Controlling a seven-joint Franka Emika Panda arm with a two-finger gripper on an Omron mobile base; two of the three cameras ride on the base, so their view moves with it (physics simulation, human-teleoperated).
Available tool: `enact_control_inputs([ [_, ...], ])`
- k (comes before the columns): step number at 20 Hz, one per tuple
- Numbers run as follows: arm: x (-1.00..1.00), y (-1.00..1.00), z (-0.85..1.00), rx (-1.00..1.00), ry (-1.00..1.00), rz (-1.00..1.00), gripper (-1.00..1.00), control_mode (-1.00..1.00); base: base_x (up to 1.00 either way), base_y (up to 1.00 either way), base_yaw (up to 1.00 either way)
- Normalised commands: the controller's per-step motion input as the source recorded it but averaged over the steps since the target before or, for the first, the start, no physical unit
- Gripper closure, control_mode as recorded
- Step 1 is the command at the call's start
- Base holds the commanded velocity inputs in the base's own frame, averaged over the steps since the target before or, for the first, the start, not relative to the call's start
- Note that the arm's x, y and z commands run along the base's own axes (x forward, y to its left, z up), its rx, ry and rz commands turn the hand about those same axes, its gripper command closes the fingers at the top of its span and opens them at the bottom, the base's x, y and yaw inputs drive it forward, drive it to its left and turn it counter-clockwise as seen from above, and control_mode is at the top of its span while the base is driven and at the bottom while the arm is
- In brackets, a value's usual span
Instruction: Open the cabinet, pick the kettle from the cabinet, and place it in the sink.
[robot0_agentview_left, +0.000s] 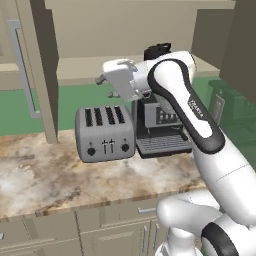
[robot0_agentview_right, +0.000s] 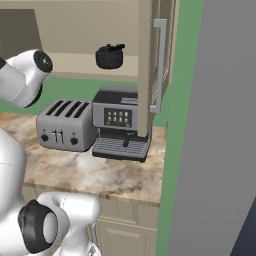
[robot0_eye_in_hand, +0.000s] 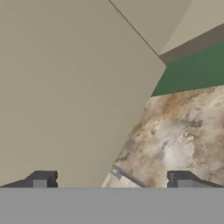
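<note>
The cabinet (robot0_agentview_left: 125, 30) stands open, its left door (robot0_agentview_left: 42, 70) swung out edge-on with a silver bar handle (robot0_agentview_left: 22, 70). The right door (robot0_agentview_right: 145, 65) is swung out too. The small black kettle (robot0_agentview_right: 110, 56) sits on the cabinet's bottom shelf, above the coffee machine; in the left base view the kettle (robot0_agentview_left: 157, 50) peeks out behind my arm. My gripper (robot0_agentview_left: 106, 86) hangs in front of the shelf, left of the kettle and apart from it, pointing toward the left door. In the hand view my gripper (robot0_eye_in_hand: 112, 181) is open with nothing between its fingertips (robot0_eye_in_hand: 41, 179). The sink is out of view.
A silver four-slot toaster (robot0_agentview_left: 105, 132) and a black-and-silver coffee machine (robot0_agentview_left: 160, 127) stand on the marbled counter (robot0_agentview_left: 45, 175) under the cabinet. The left door panel (robot0_eye_in_hand: 65, 87) looms close in the hand view. A tall grey panel (robot0_agentview_right: 220, 125) bounds the right side.
</note>
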Motion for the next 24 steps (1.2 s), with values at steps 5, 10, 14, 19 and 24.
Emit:
enact_control_inputs([
  [5, -0.02, -0.51, 0.01, -0.02, -0.11, -0.25, -1.0, -1.0, 0.0, 0.0, 0.0],
  [10, -0.01, -0.48, 0.05, -0.05, -0.05, -0.3, -1.0, -1.0, 0.0, 0.0, 0.0],
  [14, 0.0, -0.44, 0.14, -0.03, 0.0, -0.31, -1.0, -1.0, 0.0, 0.0, 0.0],
  [19, 0.01, -0.44, 0.2, -0.03, 0.0, -0.3, -1.0, -1.0, 0.0, 0.0, 0.0],
  [24, 0.0, -0.41, 0.19, -0.01, 0.01, -0.28, -1.0, -1.0, 0.0, 0.0, 0.0],
])
